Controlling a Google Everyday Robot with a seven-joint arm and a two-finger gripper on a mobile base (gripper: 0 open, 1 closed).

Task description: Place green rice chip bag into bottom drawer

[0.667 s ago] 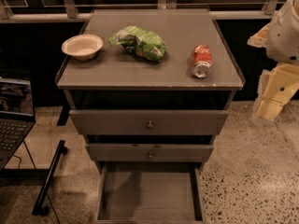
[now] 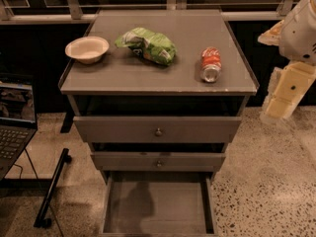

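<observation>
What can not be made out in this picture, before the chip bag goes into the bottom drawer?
In the camera view:
The bottom drawer: front cut off by the lower edge.
The pincer, right of the cabinet: its arm leaves the right edge.
Print on the chip bag and can: too small to read.
The laptop: cut by the left edge.

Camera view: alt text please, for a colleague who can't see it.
A green chip bag lies on the grey cabinet's top, between a white bowl and a tipped red can. The bottom drawer is pulled open, and the gripper hangs off the cabinet's right side.
</observation>
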